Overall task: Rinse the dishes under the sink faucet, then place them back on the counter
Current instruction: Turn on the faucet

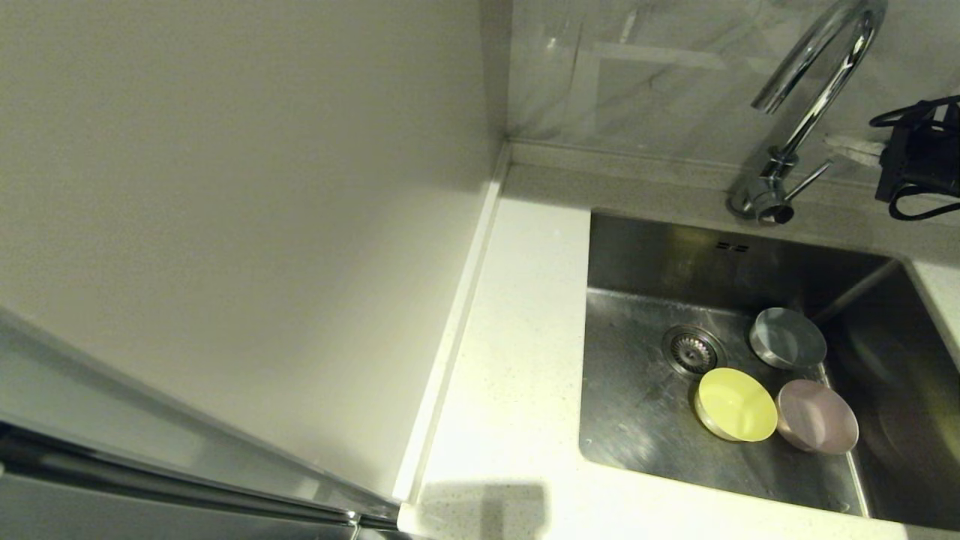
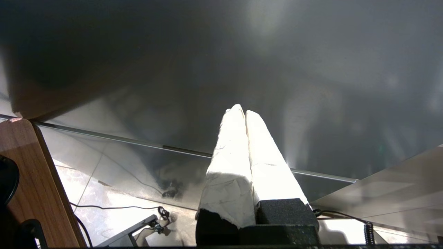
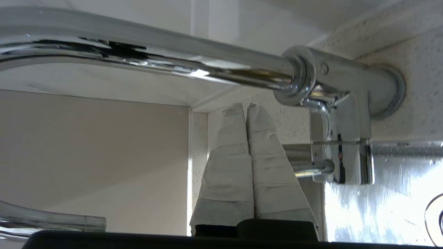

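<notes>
Three bowls lie in the sink: a grey-blue one at the back, a yellow-green one beside the drain, and a pink one to its right. The chrome faucet rises behind the basin. My right gripper is shut and empty, its taped fingers close beside the faucet's thin lever; contact cannot be told. My left gripper is shut on nothing, parked low and out of the head view.
White speckled counter runs left of and in front of the sink, with a raised back edge. A cream wall panel stands at its left. A metal rail crosses the bottom left corner.
</notes>
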`<state>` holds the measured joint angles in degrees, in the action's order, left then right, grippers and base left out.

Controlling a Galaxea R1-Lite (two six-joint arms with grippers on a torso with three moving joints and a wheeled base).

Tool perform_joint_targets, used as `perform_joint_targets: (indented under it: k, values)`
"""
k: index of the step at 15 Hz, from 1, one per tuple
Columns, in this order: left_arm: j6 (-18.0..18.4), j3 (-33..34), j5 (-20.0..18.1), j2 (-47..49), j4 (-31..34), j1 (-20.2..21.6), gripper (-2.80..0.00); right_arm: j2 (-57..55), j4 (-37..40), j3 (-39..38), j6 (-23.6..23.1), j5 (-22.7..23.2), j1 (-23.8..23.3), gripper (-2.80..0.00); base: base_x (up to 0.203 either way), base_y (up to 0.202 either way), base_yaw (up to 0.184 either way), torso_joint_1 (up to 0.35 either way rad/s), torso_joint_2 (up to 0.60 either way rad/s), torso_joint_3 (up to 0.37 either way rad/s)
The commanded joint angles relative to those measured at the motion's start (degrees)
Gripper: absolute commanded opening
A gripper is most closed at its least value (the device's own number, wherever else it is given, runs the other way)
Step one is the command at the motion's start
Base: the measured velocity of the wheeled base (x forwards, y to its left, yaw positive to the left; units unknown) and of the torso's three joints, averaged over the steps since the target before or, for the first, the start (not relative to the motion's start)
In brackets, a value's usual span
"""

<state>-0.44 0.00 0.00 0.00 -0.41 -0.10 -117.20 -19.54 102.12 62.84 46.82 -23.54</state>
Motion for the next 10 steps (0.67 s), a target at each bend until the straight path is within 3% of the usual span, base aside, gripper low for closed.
perform_joint_targets:
  k: [1, 8, 10]
  values:
    - [0.0, 0.2, 0.0, 0.0, 0.0, 0.0, -2.80, -0.5, -0.1, -0.1, 0.4, 0.4, 0.1, -2.80, 0.000, 0.000, 0.000, 0.000, 0.00, 0.000]
    - [0.0, 0.2, 0.0, 0.0, 0.0, 0.0, -2.80, -0.9, -0.1, -1.1, -0.4, 4.6, 0.1, -2.80, 0.000, 0.000, 0.000, 0.000, 0.00, 0.000]
    - [0.0, 0.2, 0.0, 0.0, 0.0, 0.0, -2.80, -1.0, 0.2, -1.2, -2.7, 10.0, -0.8, -2.80, 0.000, 0.000, 0.000, 0.000, 0.00, 0.000]
